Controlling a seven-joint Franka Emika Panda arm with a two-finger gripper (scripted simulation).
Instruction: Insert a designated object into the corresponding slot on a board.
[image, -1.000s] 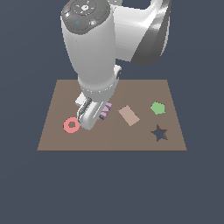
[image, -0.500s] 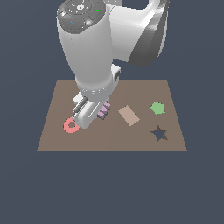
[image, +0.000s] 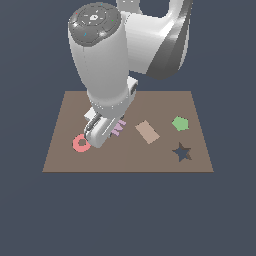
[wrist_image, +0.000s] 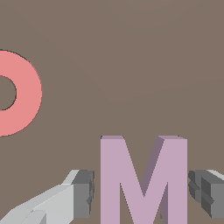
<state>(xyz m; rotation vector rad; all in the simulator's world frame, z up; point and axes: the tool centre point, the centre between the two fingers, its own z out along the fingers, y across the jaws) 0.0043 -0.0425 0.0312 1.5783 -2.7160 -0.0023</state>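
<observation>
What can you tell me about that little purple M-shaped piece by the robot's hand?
The purple M piece is a pale lilac block letter, matte and plain, with thick flat-sided legs. In the wrist view it stands between the two grey fingertips of the gripper, with small gaps showing on both sides. In the exterior view only its prongs peek out beside the gripper, over the brown board, near the red ring.

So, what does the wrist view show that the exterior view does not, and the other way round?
Only the wrist view shows the pincer fingers with a small gap on each side of the lilac M piece. Only the exterior view shows the tan rectangle, green pentagon, dark star and the arm. Both show the M, the red ring and the brown board.
</observation>
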